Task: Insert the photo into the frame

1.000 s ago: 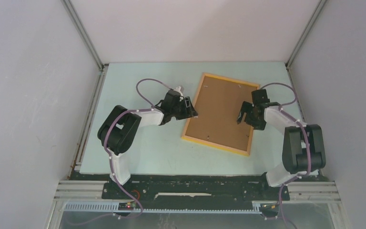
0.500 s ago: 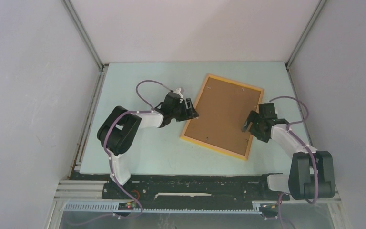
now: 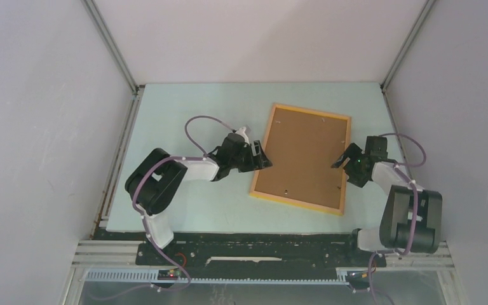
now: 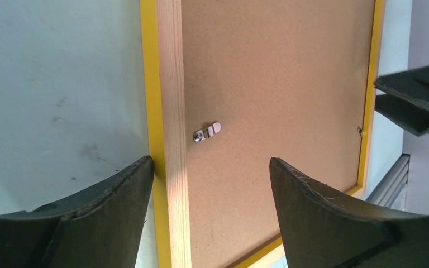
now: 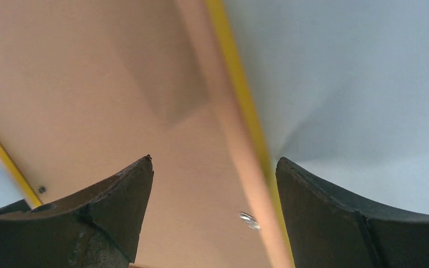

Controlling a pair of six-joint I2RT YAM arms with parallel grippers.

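Both my pincers are open. The left pincer [image 4: 209,164] has the frame's [image 4: 171,84] left rail between its fingers; the right pincer [image 3: 344,159] is at its right edge. The frame lies centre-right on the tabletop [image 3: 190,108], brown backing board [image 3: 302,159] up.

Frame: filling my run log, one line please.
frame back-up | left gripper open over its left edge | right gripper open over its right edge
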